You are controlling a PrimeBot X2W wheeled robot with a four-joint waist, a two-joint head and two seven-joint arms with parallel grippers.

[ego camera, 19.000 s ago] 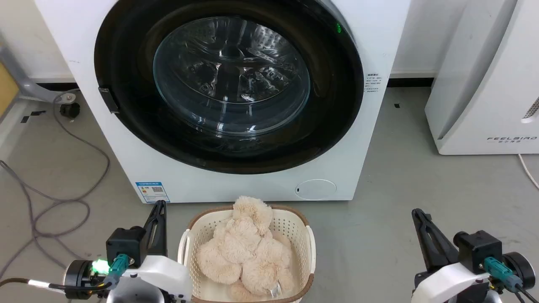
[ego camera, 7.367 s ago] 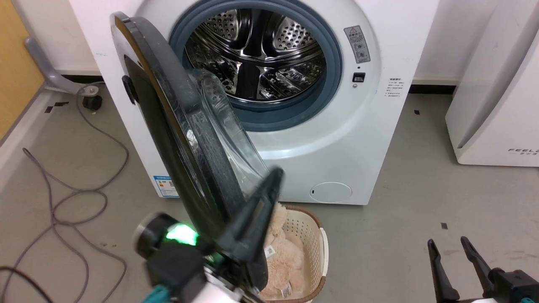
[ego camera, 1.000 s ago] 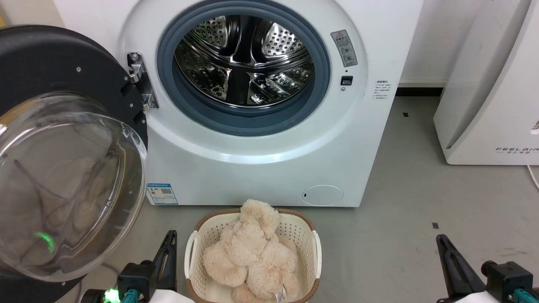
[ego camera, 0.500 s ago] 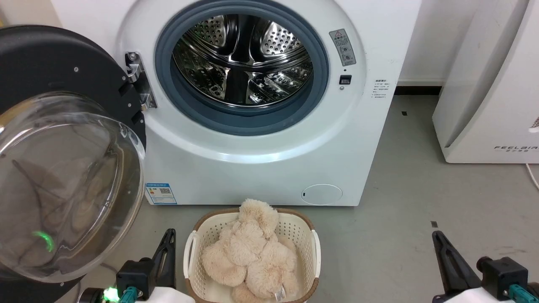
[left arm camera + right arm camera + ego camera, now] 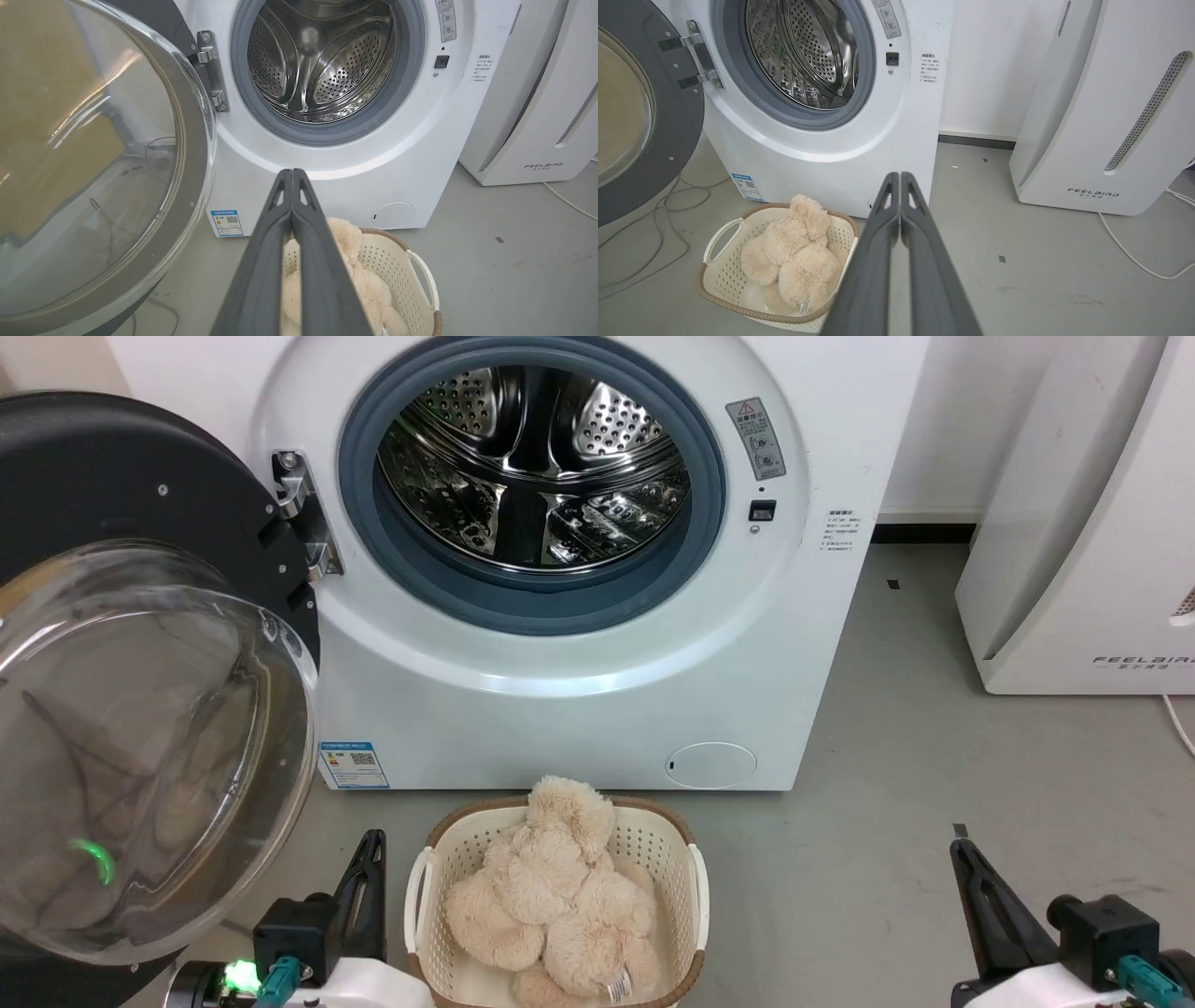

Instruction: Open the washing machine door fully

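In the head view, we see the door (image 5: 140, 476) swung wide open at the left of the frame. The washer (image 5: 560, 709) is at the top middle. Our left gripper (image 5: 373, 845) is at the lower left and our right gripper (image 5: 960, 849) at the lower right. A basket (image 5: 695, 887) sits at the bottom middle.

In the left wrist view, the door (image 5: 93, 163) is on the left. The fingers (image 5: 261, 261) are pressed together, holding nothing.

In the right wrist view, the door (image 5: 668, 116) is at the upper left. These fingers (image 5: 873, 261) are pressed together too, holding nothing.
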